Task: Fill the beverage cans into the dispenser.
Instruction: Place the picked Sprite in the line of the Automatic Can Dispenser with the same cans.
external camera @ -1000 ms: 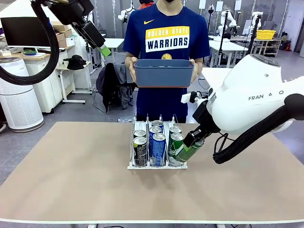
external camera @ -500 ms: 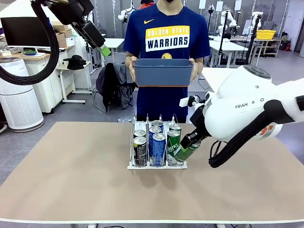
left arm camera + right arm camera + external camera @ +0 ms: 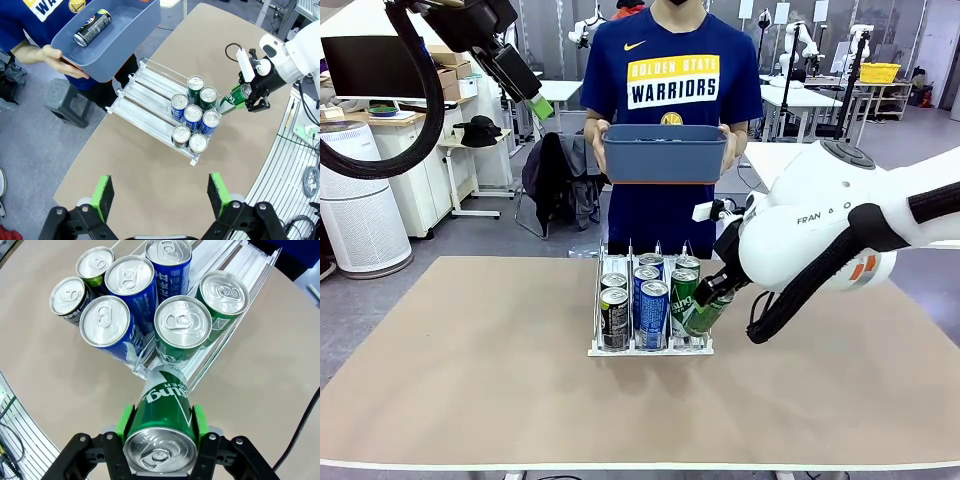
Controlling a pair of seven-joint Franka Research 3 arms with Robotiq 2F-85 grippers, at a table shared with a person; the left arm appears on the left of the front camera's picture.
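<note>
— Far left first?
— White arm's left gripper, raised high above the table's left side, green pads spread wide apart, gripping nothing.
— And the middle?
— Low clear three-lane wire-divided dispenser rack on the tan tabletop. Seven slim aluminium cans upright inside, silver tops up, crowded at the near end: two black-and-yellow cans in the left lane, three blue-and-white cans in the middle lane, two green cans in the right lane. Beyond, a grey-blue plastic bin held by a person, with one black can lying on its side within.
— Right of that?
— Eighth can, green with white lettering, smooth and cylindrical, tilted. Long axis slanted, base down at the rack's near right corner just beside the front green can, silver top up toward the right arm. Right gripper clamped on its sides near the top, pads flat against the wall.
</note>
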